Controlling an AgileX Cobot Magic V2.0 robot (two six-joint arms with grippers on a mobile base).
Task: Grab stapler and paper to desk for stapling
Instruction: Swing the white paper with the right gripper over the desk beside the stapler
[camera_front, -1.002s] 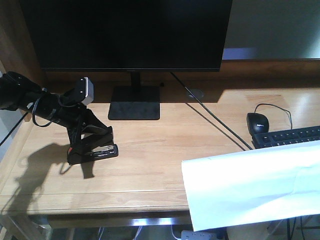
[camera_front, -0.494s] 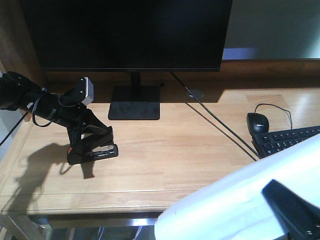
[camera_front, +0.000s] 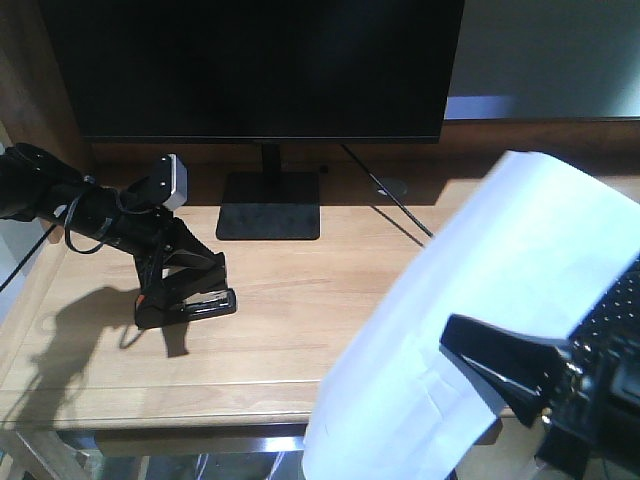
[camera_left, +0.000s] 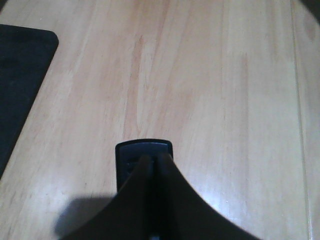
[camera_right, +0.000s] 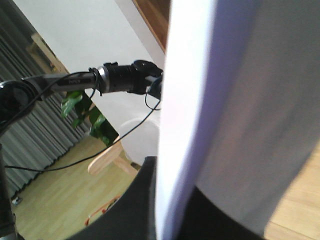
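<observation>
The black stapler (camera_front: 192, 300) with its orange-red patch rests on the light-brown desk (camera_front: 300, 330) at the left. My left gripper (camera_front: 160, 285) is shut on it from above. In the left wrist view only the stapler's rounded black end (camera_left: 144, 148) shows past the closed fingers (camera_left: 165, 180). The large white paper (camera_front: 480, 300) hangs tilted over the desk's right side, with my right gripper (camera_front: 470, 355) shut on its lower part. In the right wrist view the sheet (camera_right: 210, 90) rises broadly from between the two dark fingers (camera_right: 135, 210).
A big black monitor (camera_front: 260, 70) stands at the back on a flat black base (camera_front: 268, 205), (camera_left: 20, 75). A dark cable (camera_front: 400, 212) runs from behind it toward the paper. The sheet hides the desk's right part. The left arm (camera_right: 120, 77) shows in the right wrist view.
The paper has swung up from low at the front right to a steep tilt over the desk, and my right gripper has moved across into view. The left arm and stapler have not moved.
</observation>
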